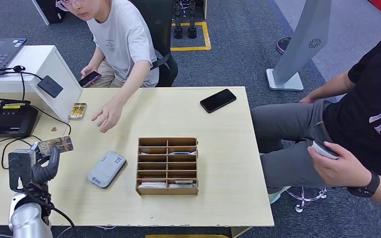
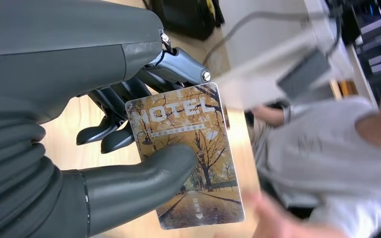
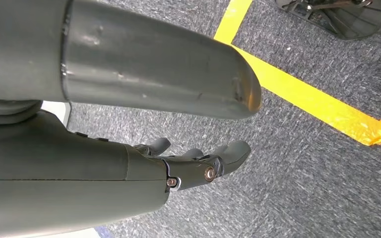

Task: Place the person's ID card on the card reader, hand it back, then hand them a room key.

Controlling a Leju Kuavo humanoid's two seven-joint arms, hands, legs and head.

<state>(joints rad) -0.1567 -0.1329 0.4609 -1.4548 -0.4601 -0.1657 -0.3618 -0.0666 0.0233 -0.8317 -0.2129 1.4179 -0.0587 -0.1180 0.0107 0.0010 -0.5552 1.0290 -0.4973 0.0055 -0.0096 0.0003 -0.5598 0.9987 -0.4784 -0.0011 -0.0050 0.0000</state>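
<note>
We hold the hotel room key card (image 2: 188, 158) in our left hand (image 1: 43, 166), pinched flat between the thick grey thumb and the darker fingers (image 2: 111, 131), with its printed face of yellow autumn trees turned toward the wrist camera. The card is thin, glossy and rectangular with rounded corners, and its long axis runs out past the fingertips, so the free end is what a taker could seize. The seated person's hand (image 1: 107, 116) hovers open above the pale wooden table (image 1: 218, 208), farther away and to the right of our left hand, well apart from the card. We judge the handover turns on carrying the card forward and rightward to that hand. The grey card reader (image 1: 106, 169) lies just right of our left hand, near the wooden compartment tray (image 1: 167, 165). Our right hand (image 3: 198, 163) hangs over grey carpet, fingers loosely spread, holding nothing.
</note>
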